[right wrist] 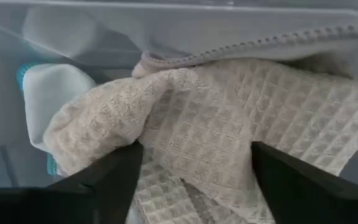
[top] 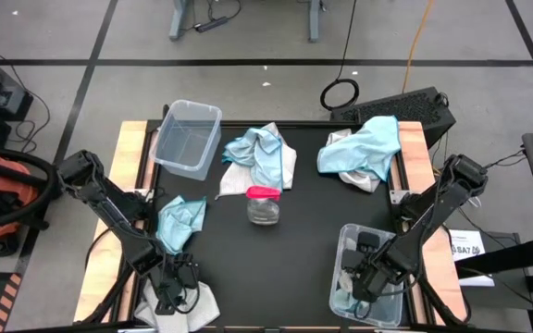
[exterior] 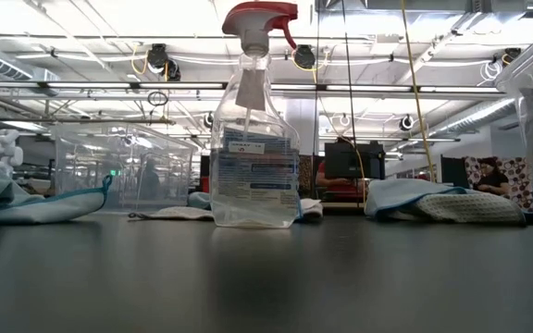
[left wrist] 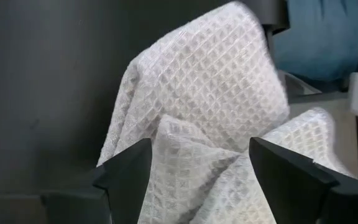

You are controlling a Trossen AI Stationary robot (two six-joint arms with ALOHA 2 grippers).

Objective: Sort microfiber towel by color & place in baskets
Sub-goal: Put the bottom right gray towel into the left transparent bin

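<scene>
Both arms [top: 169, 282] bent low over towels [left wrist: 210, 124]

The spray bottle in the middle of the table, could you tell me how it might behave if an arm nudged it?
The spray bottle stands tall on a narrow base, so it probably tips rather than slides. It looks nearly empty, so it is likely light.

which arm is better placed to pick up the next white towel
Left. The left gripper is open right over a white towel at the table's near-left edge, fingers either side of a fold. The right gripper is down inside the near-right basket, open over a pale towel already in there.
</scene>
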